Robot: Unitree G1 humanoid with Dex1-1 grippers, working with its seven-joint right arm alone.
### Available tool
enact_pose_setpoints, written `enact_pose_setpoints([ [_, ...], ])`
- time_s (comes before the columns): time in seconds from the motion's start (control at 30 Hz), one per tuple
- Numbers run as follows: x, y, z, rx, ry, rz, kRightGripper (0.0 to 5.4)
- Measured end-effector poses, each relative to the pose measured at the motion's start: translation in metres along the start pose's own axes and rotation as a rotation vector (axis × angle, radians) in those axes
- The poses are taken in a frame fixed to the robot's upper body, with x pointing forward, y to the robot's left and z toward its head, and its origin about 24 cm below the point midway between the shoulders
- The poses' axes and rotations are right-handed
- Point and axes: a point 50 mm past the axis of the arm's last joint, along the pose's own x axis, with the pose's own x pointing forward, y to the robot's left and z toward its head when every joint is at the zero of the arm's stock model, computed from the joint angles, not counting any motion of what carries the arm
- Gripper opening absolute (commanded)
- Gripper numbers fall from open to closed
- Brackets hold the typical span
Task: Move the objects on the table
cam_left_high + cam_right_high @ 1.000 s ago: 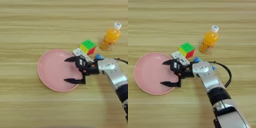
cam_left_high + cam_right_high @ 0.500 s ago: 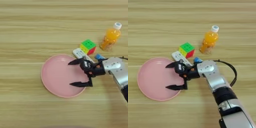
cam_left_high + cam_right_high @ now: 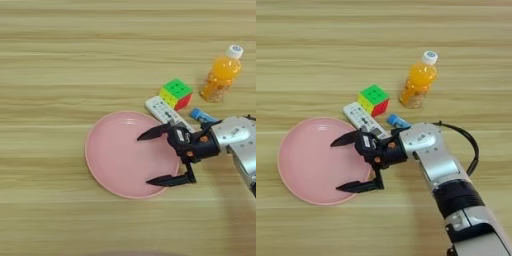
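A large round pink plate (image 3: pixel 115 155) lies on the wood-grain table (image 3: pixel 60 60) left of centre. My right gripper (image 3: pixel 144 160) reaches in from the right and is open, its two black fingers spread wide over the plate's right half, one tip near the far rim and one at the near rim. Nothing sits between them but the plate's surface. A short blue tube (image 3: pixel 202 116) lies just behind the gripper's wrist, partly hidden by it. The orange-drink bottle (image 3: pixel 220 75) with its white cap stands upright at the far right.
A colourful puzzle cube (image 3: pixel 176 94) sits behind the plate, and a white remote-like bar (image 3: pixel 162 111) lies between the cube and the plate's far rim, touching or overlapping it. The silver forearm (image 3: pixel 431 160) with a black cable runs to the bottom right.
The plate has slid to the right and toward the near edge together with the open gripper. The cube, bottle and white bar have stayed put.
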Motion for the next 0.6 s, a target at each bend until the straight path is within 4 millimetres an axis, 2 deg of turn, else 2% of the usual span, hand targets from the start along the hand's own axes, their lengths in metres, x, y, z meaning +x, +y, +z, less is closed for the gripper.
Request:
enact_pose_setpoints([
  [0.6,-0.007,0.015,-0.003,-0.046,0.172,0.244,5.35],
])
